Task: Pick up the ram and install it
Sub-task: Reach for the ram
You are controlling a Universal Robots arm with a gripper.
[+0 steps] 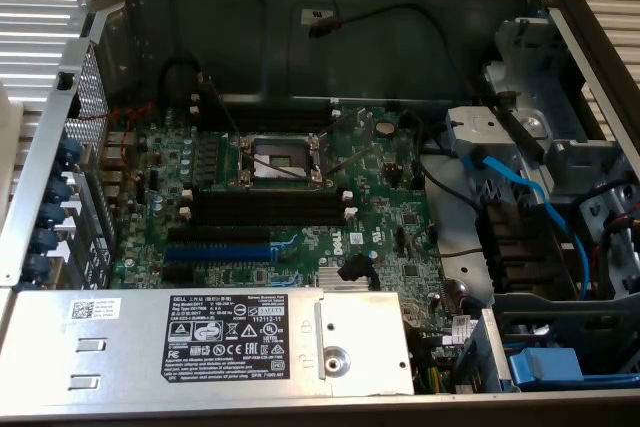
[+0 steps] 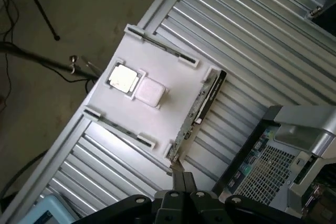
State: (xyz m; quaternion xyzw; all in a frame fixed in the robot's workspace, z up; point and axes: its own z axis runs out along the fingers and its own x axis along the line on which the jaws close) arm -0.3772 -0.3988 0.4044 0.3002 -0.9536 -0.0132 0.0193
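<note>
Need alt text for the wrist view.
The ram stands on edge along one side of a white tray on a ribbed metal table, the shut gripper close to its end. The tray also holds a processor chip.

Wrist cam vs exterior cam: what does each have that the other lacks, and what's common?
Wrist: the ram lying along the edge of a white tray, a CPU on that tray, and the shut pincer by the ram's end.
Exterior: the motherboard with its black slots and blue slot, plus the power supply.
Both: the case and the slatted table.
</note>
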